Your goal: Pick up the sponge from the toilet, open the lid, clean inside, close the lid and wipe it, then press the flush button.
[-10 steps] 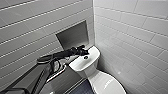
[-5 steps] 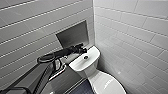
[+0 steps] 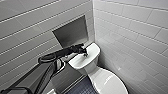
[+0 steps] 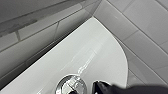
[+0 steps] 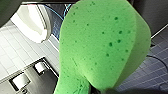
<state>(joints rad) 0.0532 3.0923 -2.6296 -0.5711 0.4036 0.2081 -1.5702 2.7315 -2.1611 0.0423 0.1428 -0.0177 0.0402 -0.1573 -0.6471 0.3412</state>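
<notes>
The white toilet (image 3: 100, 75) stands in the tiled corner with its lid (image 3: 111, 81) down. My left arm reaches in from the left, and its gripper (image 3: 85, 53) sits shut right above the middle of the tank top (image 3: 93, 50). In the left wrist view the shiny round flush button (image 4: 71, 86) lies just beside the dark tip of the left gripper (image 4: 101, 87). The bright green sponge (image 5: 100, 45) looms large in the right wrist view, pinched at its lower end by my right gripper (image 5: 96, 88). The toilet (image 5: 31, 22) shows small behind it.
Pale tiled walls close in behind and to the right of the toilet. A grey recessed niche (image 3: 71, 32) sits in the wall just above the tank. Dark tiled floor (image 3: 80, 87) shows to the left of the bowl.
The left gripper has edged slightly lower over the tank top. The head view has also shifted a little.
</notes>
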